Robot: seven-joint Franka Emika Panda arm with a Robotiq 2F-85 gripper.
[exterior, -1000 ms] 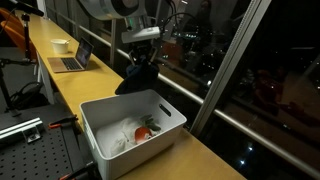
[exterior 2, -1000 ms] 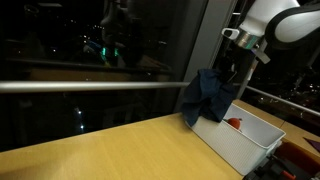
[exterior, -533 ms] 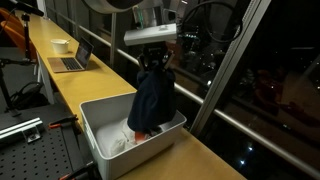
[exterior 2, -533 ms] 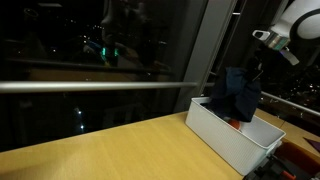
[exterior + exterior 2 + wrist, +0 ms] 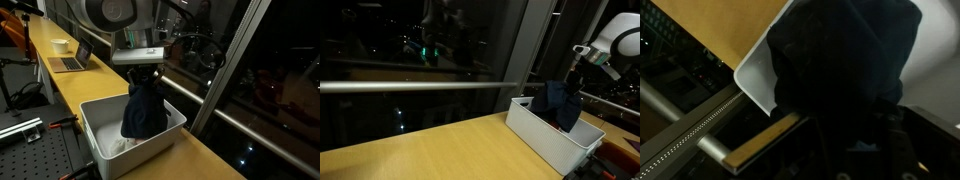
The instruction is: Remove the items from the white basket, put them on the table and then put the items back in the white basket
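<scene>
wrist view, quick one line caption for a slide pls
Dark navy cloth hanging over the white basket, its rounded corner showing against the wooden table.

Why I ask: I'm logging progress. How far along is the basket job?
Done: a white cloth lies in the white basket. In hand: the gripper, shut on the navy cloth, hangs it into the basket. Left: release it; no cloth shows on the table.

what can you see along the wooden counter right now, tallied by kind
large white rectangular plastic basket: 1
soft cloth pieces: 2 (dark navy blue cloth hanging from the shut gripper, white cloth lying in the basket)
open grey laptop: 1
small white cup: 1
total: 5
</scene>
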